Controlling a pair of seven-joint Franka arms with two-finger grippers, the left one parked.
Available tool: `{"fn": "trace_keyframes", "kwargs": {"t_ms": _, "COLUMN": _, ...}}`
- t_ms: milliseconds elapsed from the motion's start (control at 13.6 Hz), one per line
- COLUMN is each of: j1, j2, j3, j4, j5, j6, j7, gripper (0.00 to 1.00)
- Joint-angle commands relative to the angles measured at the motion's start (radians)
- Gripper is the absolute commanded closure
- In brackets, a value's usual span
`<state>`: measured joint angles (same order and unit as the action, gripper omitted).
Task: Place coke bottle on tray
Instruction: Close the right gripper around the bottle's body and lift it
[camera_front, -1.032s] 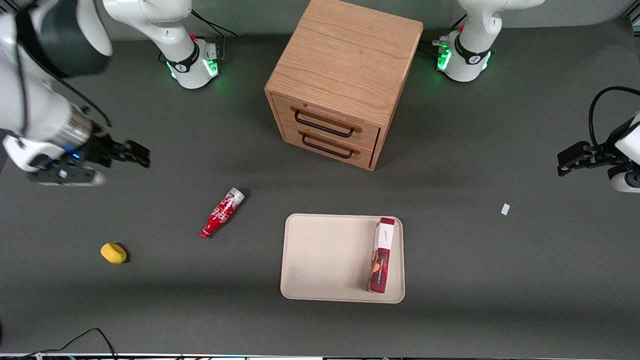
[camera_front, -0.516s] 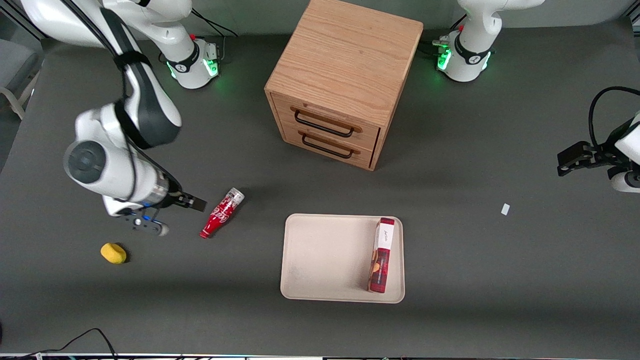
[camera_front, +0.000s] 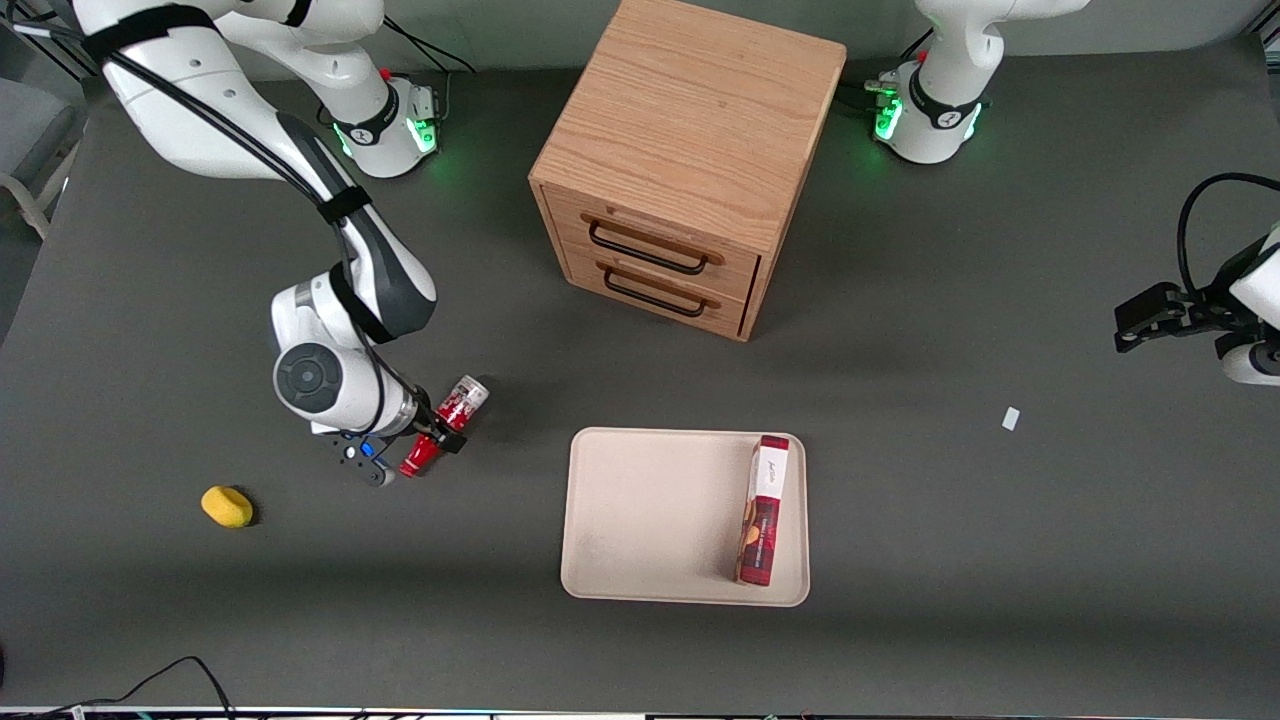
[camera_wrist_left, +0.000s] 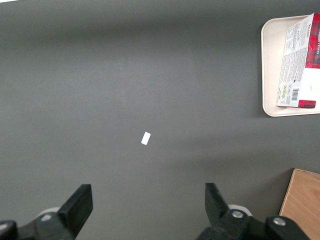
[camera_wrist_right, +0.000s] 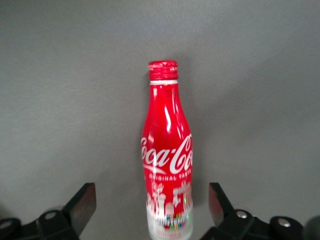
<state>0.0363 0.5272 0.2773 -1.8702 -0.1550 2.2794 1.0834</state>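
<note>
Slim red coke bottle with white script (camera_front: 447, 425) (camera_wrist_right: 168, 155) lying flat on the dark grey table (camera_front: 950, 520), well apart from the flat beige rectangular tray (camera_front: 650, 515). Straddled by the black two-finger gripper (camera_front: 436, 430) (camera_wrist_right: 152, 210), jaws spread wide, not touching. Long red-and-white box (camera_front: 763, 508) resting in the tray. Small yellow lump (camera_front: 227, 506) near the working arm's end.

I see the parked arm's own black gripper (camera_wrist_left: 148, 197) hanging over the flat dark grey table (camera_wrist_left: 100, 75). Its two fingers (camera_wrist_left: 80, 202) are spread wide with nothing between them. A tiny white scrap (camera_wrist_left: 145, 138) lies alone on the table, near the fingers. Well apart from the scrap I see one end of the flat beige tray (camera_wrist_left: 267, 75). A long red-and-white box (camera_wrist_left: 300, 65) lies flat in it, close along the rim. One corner of the light wooden cabinet (camera_wrist_left: 302, 205) peeks in too.
</note>
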Motion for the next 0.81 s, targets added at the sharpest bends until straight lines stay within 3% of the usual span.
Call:
{"fn": "trace_keyframes", "kwargs": {"t_ms": 0, "j1": -0.009, "j2": -0.024, "j3": -0.003, "j4": -0.102, "j5": -0.044, "j6": 0.119, "j7": 0.053, "gripper": 0.00}}
{"fn": "trace_keyframes", "kwargs": {"t_ms": 221, "j1": -0.007, "j2": -0.004, "j3": -0.010, "j4": -0.141, "j5": -0.046, "j6": 0.202, "j7": 0.053, "gripper": 0.00}}
{"fn": "trace_keyframes", "kwargs": {"t_ms": 295, "j1": -0.007, "j2": 0.005, "j3": -0.012, "j4": -0.141, "j5": -0.054, "j6": 0.212, "j7": 0.053, "gripper": 0.06}}
{"fn": "trace_keyframes", "kwargs": {"t_ms": 663, "j1": -0.010, "j2": 0.031, "j3": -0.026, "j4": -0.141, "j5": -0.087, "j6": 0.275, "j7": 0.052, "gripper": 0.45}}
{"fn": "trace_keyframes", "kwargs": {"t_ms": 737, "j1": -0.010, "j2": 0.039, "j3": -0.027, "j4": -0.139, "j5": -0.087, "j6": 0.288, "j7": 0.050, "gripper": 0.60}}
